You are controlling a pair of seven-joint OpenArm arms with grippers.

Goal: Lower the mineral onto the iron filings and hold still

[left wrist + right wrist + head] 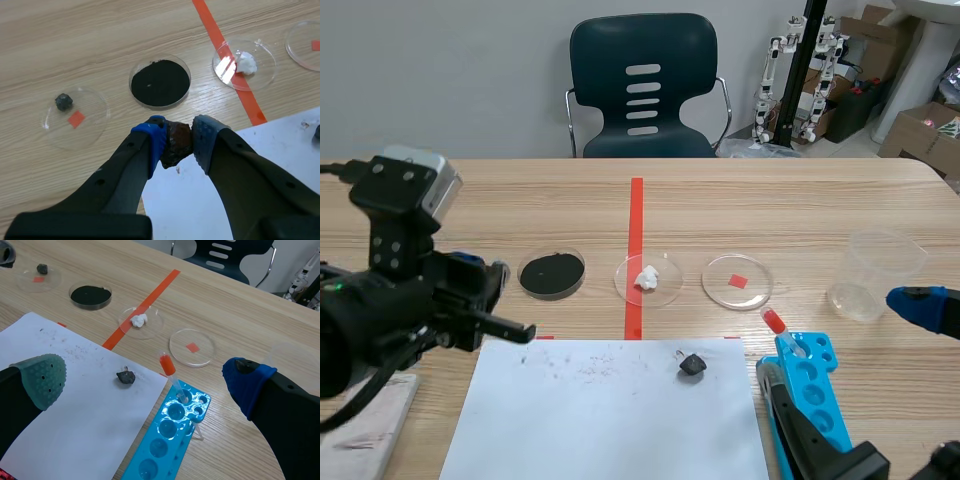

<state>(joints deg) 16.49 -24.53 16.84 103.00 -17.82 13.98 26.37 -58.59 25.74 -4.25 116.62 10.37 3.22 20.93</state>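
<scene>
The mineral [175, 148], a dark reddish-brown lump, is pinched between the two pads of the left tool [176, 136]. It is held above the far left corner of the white paper sheet [610, 420] and the bare desk [770, 210] beside it. It is not over the iron filings [160, 82]. That flat black round lies just ahead of the tool, apart from the lump and left of the desk's tape line [636, 215].

Further toward the desk's left edge, a clear dish [87, 122] holds a small dark stone [63, 101] and a red square. On the line sits a dish with a white lump [647, 279], and right of it a dish with only a red square [737, 281]. A plastic cup [875, 272] stands near the right edge.

A black pebble [692, 365] lies on the sheet near its far right corner. Beside that corner stands a blue tube rack [812, 385] with a red-filled dropper [773, 321] leaning in it. The right tool [145, 382] hovers over rack and sheet, its fingers spread wide with nothing between them.
</scene>
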